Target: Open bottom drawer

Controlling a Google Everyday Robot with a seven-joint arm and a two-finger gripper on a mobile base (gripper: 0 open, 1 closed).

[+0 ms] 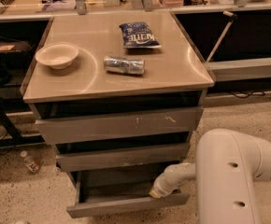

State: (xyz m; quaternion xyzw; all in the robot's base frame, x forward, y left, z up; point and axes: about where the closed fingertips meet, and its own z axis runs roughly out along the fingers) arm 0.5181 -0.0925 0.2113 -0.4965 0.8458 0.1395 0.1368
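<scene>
The bottom drawer (121,206) is sitting lowest under the counter (173,71), standing partly pulled out with its grey tray showing. The gripper (155,193) is resting at the top edge of the drawer's front panel, near its right end; I cannot tell whether it is apart or together. A bowl (57,55), a can (124,65) and a chip bag (139,35) are lying on the counter.

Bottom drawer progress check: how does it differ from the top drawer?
The bottom drawer is pulled out, tray showing; the top drawer sits further in. The bottom drawer is narrower and plain; the top drawer has white scratches. The gripper is at the bottom drawer's front. Both grey, handleless.
</scene>
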